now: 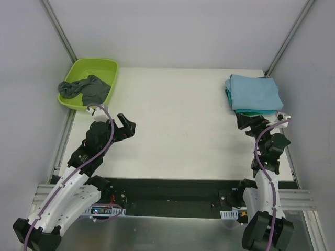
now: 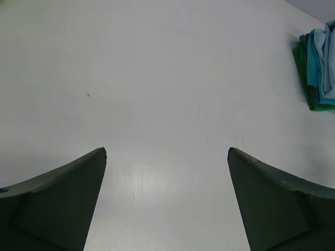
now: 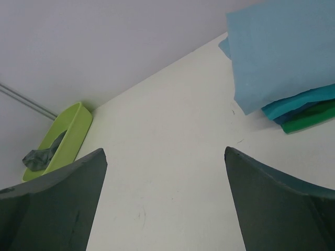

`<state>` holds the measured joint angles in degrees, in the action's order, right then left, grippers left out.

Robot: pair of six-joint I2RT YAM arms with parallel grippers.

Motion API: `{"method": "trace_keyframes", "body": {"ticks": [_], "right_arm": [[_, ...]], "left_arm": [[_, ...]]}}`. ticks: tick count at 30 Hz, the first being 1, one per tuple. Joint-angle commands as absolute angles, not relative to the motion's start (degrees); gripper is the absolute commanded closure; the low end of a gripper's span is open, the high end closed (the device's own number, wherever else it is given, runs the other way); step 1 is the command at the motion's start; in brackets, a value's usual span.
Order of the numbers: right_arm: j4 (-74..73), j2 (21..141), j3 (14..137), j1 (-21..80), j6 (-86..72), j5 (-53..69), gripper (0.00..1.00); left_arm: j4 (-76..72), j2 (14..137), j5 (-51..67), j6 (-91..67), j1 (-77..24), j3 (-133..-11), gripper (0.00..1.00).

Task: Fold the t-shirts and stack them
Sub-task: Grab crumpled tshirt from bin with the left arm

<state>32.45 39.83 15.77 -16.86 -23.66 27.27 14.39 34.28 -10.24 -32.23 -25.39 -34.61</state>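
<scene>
Slumping in the tub (image 1: pixel 106 69), the grey tee (image 1: pixel 86 89) lies outside both jaws.

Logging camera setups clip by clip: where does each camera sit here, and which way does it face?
Top external: above and behind the bases, looking down on the table; left arm, right arm show whole.
Left wrist: on the left gripper, facing right across the table to the folded stack; open fingers below.
Right wrist: on the right gripper, facing far-left to the green tub; open fingers below.
Shared: all three see the stack.
</scene>
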Motion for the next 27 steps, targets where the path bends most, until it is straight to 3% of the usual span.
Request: {"method": "trace_keyframes", "body": {"ticks": [1,5,12,16,21,27], "right_arm": [[33.40,39.81,16.35,-16.35,-22.07,26.37,0.04],[30.68,41.30,17.49,-16.35,-19.78,25.31,0.04],[16.10,50.26,25.74,-16.35,-16.70,26.62,0.04],[12.57,52.21,27.95,-16.26,-15.47,26.55,0.04],[11.96,51.59,27.68,-16.26,-14.59,25.05,0.04],[11.25,51.50,27.60,-15.91,-13.36,23.73,0.04]], "left_arm": [[13.45,37.69,-15.37,-34.36,-24.70,-38.93,0.01],[10.47,44.54,-14.07,-34.46,-21.02,-41.74,0.01],[11.24,65.88,-7.73,-34.98,-5.38,-57.28,0.01],[15.29,78.63,-9.50,-33.06,1.91,-68.96,0.01],[16.77,94.88,-24.94,-25.50,4.56,-83.99,0.01],[20.65,116.42,-23.92,-21.89,8.08,-105.88,0.01]]}}
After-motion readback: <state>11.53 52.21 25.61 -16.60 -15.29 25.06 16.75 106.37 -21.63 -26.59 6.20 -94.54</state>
